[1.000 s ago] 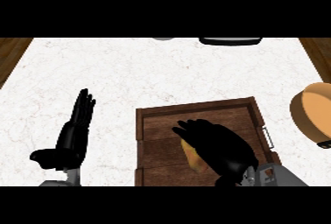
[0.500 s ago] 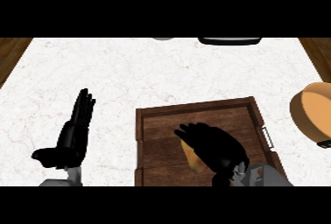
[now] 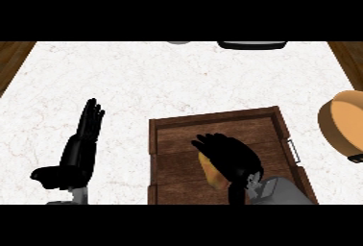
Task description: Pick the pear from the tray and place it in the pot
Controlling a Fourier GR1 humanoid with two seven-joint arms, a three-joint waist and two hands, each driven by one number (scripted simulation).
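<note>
A yellow-brown pear point(image 3: 211, 170) lies in the wooden tray point(image 3: 212, 119) at the lower middle of the head view. My right hand point(image 3: 230, 156) covers it from above, fingers stretched out nearly straight past its top, so only the pear's left edge shows. The orange pot point(image 3: 342, 122) sits at the right edge, partly cut off. My left hand point(image 3: 78, 149) rests open on the counter to the tray's left, fingers pointing away from me.
The tray has a metal handle point(image 3: 294, 150) on its right side, close to the pot. A dark object point(image 3: 251, 44) and a small grey one point(image 3: 178, 42) sit at the counter's far edge. Wooden borders flank the white marble counter point(image 3: 142, 77).
My right wrist and palm have swung left, closer in to the pear. The left hand has not moved.
</note>
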